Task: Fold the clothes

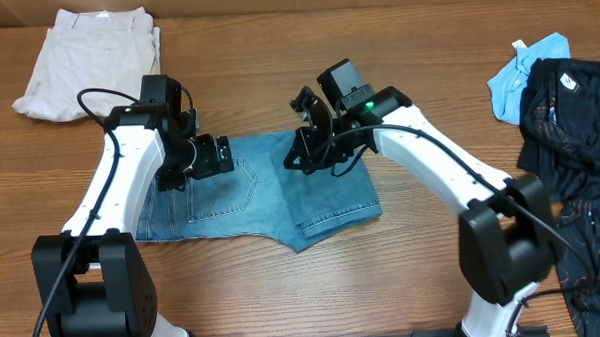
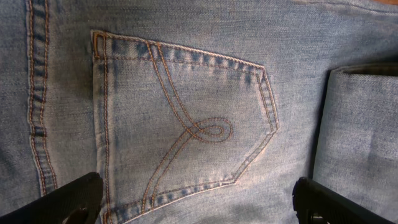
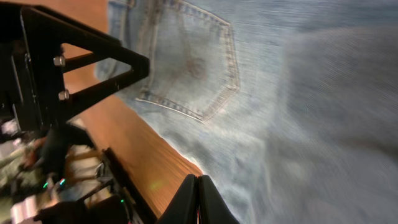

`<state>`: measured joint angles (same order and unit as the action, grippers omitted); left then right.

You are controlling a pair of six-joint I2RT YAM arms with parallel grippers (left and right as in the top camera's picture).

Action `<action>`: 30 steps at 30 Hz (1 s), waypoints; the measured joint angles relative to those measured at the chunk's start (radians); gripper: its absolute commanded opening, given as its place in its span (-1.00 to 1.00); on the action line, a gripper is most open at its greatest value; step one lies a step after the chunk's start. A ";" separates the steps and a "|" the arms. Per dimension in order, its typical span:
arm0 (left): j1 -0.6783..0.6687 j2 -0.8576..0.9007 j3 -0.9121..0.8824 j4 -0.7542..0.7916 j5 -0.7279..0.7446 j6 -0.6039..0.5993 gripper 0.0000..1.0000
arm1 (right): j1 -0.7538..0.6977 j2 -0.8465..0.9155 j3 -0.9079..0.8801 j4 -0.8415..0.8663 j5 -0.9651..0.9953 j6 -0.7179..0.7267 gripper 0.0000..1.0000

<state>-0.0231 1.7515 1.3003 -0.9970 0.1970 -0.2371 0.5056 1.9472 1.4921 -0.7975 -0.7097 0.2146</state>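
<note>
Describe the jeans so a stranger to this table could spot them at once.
On the wooden table, look at the middle, between the left arm and the right arm. The jeans lie there partly folded, light-blue denim with a stitched back pocket. Only they are blue denim: the cream trousers lie top left, the black garments far right.

Jeans (image 1: 261, 195) flat on the counter (image 1: 285, 299), with two other piles farther out.

The jeans lie mid-counter beneath both grippers. The left gripper (image 2: 199, 202) hangs above a back pocket (image 2: 180, 118). Just to its right the folded-over leg (image 2: 360, 137) lies on top of the rest, under the right gripper (image 3: 198, 198). Beyond the left gripper and off to its left, well apart from the jeans, lie the trousers (image 1: 91, 61). Far to the right of the right gripper, a heap of garments (image 1: 569, 129) rests at the counter's edge, with a small cloth (image 1: 522, 76) touching its left side.
</note>
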 measured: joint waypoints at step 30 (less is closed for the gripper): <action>0.000 0.000 0.000 -0.009 0.000 0.000 1.00 | -0.256 0.302 0.000 0.133 -0.152 -0.037 -0.92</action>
<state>-0.0231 1.7515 1.3003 -1.0061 0.1974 -0.2371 0.2493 2.2490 1.4925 -0.6643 -0.8619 0.1780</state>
